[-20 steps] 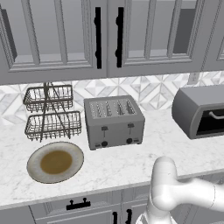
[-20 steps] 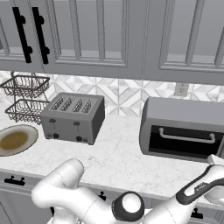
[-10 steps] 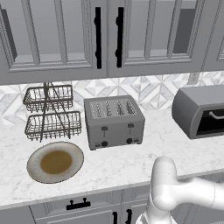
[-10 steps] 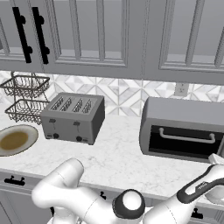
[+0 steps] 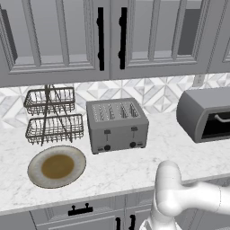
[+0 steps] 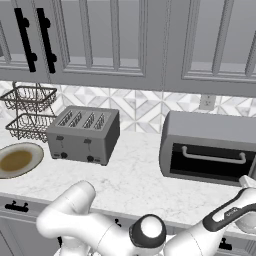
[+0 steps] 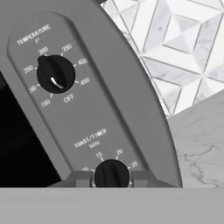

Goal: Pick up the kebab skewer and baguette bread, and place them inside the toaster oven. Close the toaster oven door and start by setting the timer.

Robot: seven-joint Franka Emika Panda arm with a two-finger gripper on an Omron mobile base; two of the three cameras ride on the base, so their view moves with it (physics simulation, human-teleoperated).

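The grey toaster oven (image 6: 210,131) stands at the right of the counter, also seen in the left base view (image 5: 202,112). Its dark door (image 6: 207,167) with the pale bar handle (image 6: 212,156) is closed. In the hand view my gripper (image 7: 111,180) sits at the oven's control panel. Its fingertips (image 7: 81,179) stand on either side of the black toast/timer knob (image 7: 111,173), shut on it. Higher on the panel, the temperature knob (image 7: 55,73) is untouched. The kebab skewer and the baguette bread are hidden.
A grey four-slot toaster (image 5: 117,123) stands mid-counter, a two-tier wire basket rack (image 5: 54,114) to its left. A round plate (image 5: 57,165) with a brown centre lies near the front edge. A wall outlet (image 6: 206,101) sits above the oven. Cabinets hang overhead.
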